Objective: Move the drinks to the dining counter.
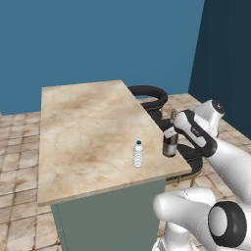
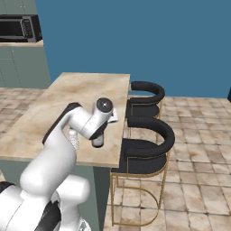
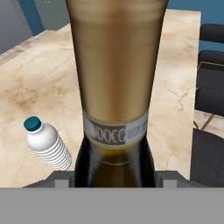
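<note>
Two drinks: wine bottle (image 1: 170,145) and water bottle (image 1: 138,154), both upright on the dining surface (image 1: 83,132), near its corner at the stool side.
Wine bottle: dark glass, tan neck, pale label band; stands close to the surface's edge.
Water bottle: clear, ribbed, teal cap; just beside the wine bottle, not touching it.
Gripper (image 1: 171,131): around the wine bottle at its shoulder.
Stools (image 2: 145,149): two black round ones, tucked against that edge.
Microwave (image 2: 19,28): on a far worktop.
</note>
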